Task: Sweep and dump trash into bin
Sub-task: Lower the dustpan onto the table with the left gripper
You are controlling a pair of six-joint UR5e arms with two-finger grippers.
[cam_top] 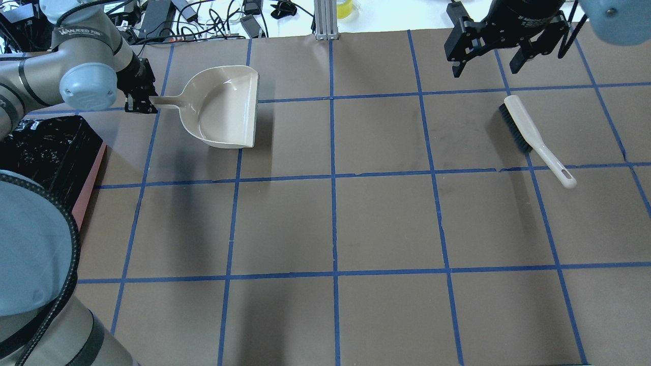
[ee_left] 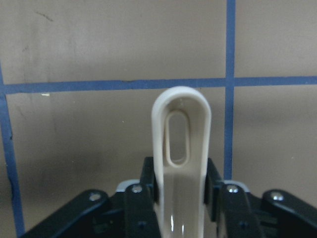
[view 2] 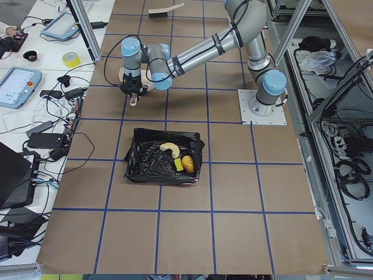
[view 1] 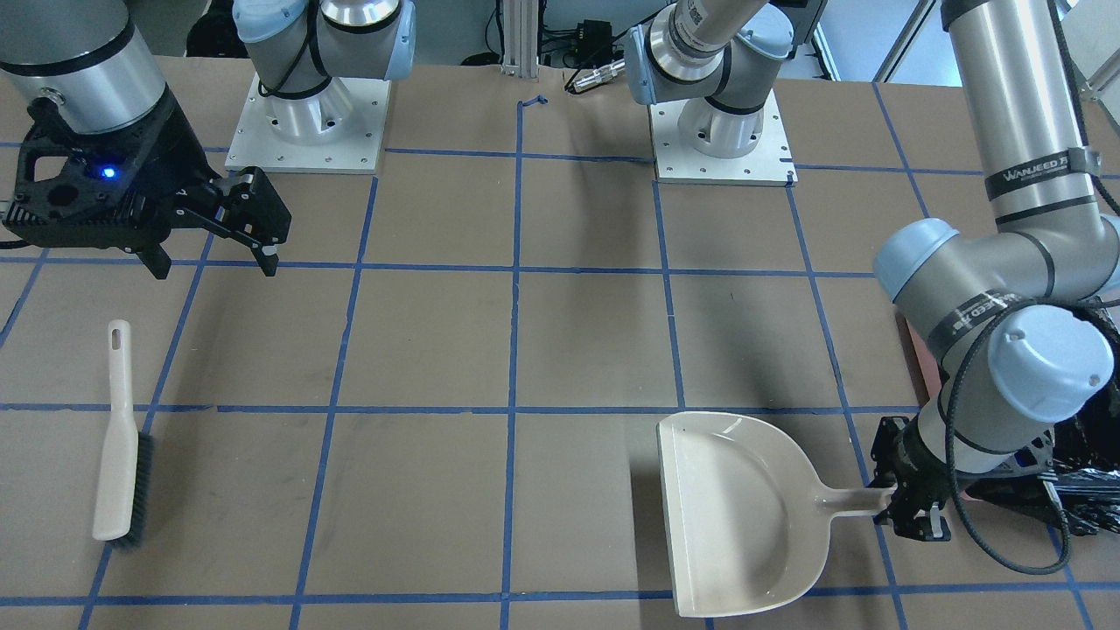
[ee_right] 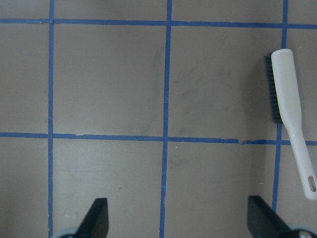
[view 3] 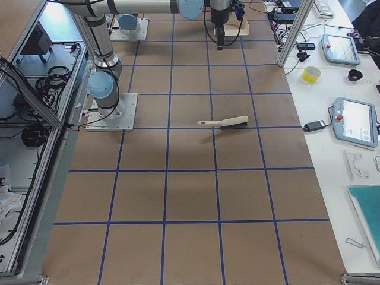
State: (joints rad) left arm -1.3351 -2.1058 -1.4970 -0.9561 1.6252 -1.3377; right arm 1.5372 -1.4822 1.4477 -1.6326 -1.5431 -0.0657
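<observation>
The beige dustpan (view 1: 744, 516) is held empty above the table. My left gripper (view 1: 914, 516) is shut on the end of its handle (ee_left: 181, 134); it also shows in the overhead view (cam_top: 140, 99). The bin (view 2: 166, 157), pink-sided with a black bag, stands beside my left arm (cam_top: 46, 147). The trash lies inside it: the croissant (view 2: 169, 149), the potato roll (view 2: 187, 163) and the yellow sponge (view 2: 178, 165). My right gripper (cam_top: 483, 68) is open and empty above the table (ee_right: 181, 223). No trash shows on the table.
A beige hand brush with dark bristles (cam_top: 534, 134) lies on the table just in front of my right gripper (view 1: 122, 437). Blue tape lines grid the brown tabletop. Monitors, cables and tape rolls sit on side benches beyond the table edge.
</observation>
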